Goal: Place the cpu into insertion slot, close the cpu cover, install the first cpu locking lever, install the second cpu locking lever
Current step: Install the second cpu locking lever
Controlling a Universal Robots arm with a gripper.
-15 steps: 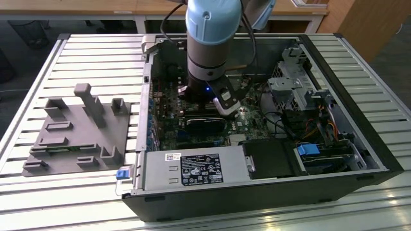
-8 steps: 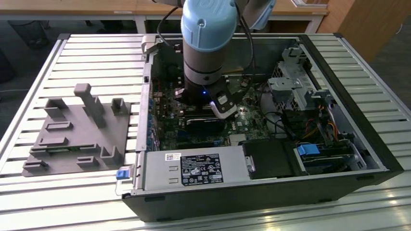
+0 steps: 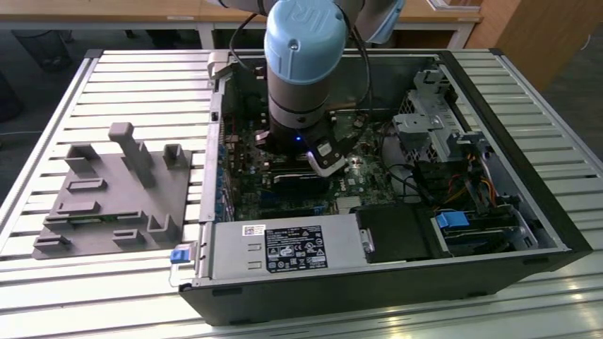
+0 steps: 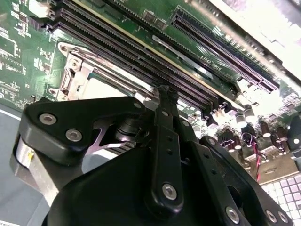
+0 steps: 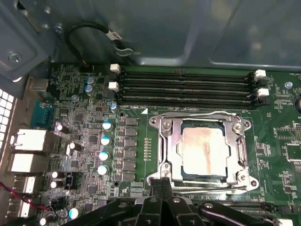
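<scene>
The cpu (image 5: 204, 150), a pale silvery-beige square, lies in the insertion slot on the green motherboard. Its face shows through the window of the cpu cover (image 5: 165, 146), which lies flat over it. One thin wire locking lever (image 5: 197, 114) runs along the cover's edge by the memory slots. Another (image 5: 211, 188) runs along the edge nearest my gripper. My gripper (image 5: 161, 182) is shut, with its black fingertips together at the cover's corner and nothing visible between them. In the second wrist view the gripper (image 4: 164, 92) hangs beside the cover (image 4: 77, 70). In the exterior view the gripper (image 3: 325, 164) reaches down inside the open computer case.
Long black memory slots (image 5: 183, 87) run beside the socket. Capacitors (image 5: 106, 141) and rear ports (image 5: 28, 141) stand on the other side. The grey power supply box (image 3: 282, 247), drive bays with cables (image 3: 452, 191) and the case walls crowd the arm. A grey fixture (image 3: 113, 191) sits on the slatted table.
</scene>
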